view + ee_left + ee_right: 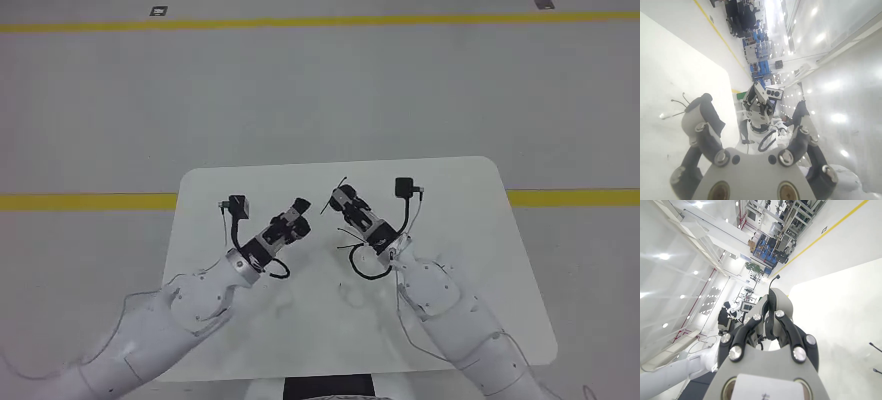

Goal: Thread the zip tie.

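– Since the top view takes in the most, what lies around the work surface?
– Pale grey floor (320,100) with two yellow lines (90,201), one along the upper edge of the frame, one crossing mid-frame behind the white, round-cornered table (450,220) that fills the lower middle.
– And the room itself?
– That comes from the wrist views: a bright hall with white beams, ceiling lights, and racks (763,249) with blue bins along a yellow floor line.
– Where are the arms?
– Both enter at the lower corners of the top view. Over the table's middle the left gripper (302,218) and right gripper (339,198) face each other tip to tip, near but apart.
– Jaws?
– Left jaws are spread wide, holding nothing; its dark fingers (708,113) frame the other gripper. Right jaws are pressed together on the black zip tie (771,300), whose head end pokes out past the fingertips.
– Anything one wrist view adds?
– Left wrist view shows thin black strands (678,102) with small heads against the table; whether they are ties I can't tell.
– Any writing?
– A white sticker (770,387) on the right wrist plate has print too blurred to read.
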Controlling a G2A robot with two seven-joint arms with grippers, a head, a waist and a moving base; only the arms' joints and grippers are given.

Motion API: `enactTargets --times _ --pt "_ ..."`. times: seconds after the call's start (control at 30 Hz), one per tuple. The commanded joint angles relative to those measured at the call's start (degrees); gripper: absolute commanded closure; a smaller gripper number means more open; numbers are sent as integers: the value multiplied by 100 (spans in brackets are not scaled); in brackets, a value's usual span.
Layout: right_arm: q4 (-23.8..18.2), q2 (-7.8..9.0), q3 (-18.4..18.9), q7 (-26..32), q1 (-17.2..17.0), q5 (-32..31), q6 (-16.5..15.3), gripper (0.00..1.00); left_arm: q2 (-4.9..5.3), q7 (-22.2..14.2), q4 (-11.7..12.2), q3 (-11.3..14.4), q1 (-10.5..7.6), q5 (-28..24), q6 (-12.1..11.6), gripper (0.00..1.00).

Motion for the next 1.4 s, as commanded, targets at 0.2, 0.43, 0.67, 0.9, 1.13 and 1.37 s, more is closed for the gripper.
enactTargets --times 0.2,0.43,0.67,0.9,1.13,1.37 --pt "5 -3 1 14 3 20 4 100 -57 -417 34 -227 113 -83 0 0" --pt "11 -28 6 -79 -63 35 146 100 -158 -626 268 -358 154 -577 0 0" --pt "38 -93 -69 -203 -96 143 419 100 -388 -1523 550 -619 237 -980 0 0" --pt "42 -153 -92 -296 -121 365 544 100 -714 -2031 871 -805 237 -1039 0 0" --pt "42 -153 -92 -296 -121 365 544 100 -725 -2078 858 -825 237 -1012 0 0" --pt "-34 -205 -213 -445 -187 350 743 100 -787 -1883 856 -792 255 -855 0 0"
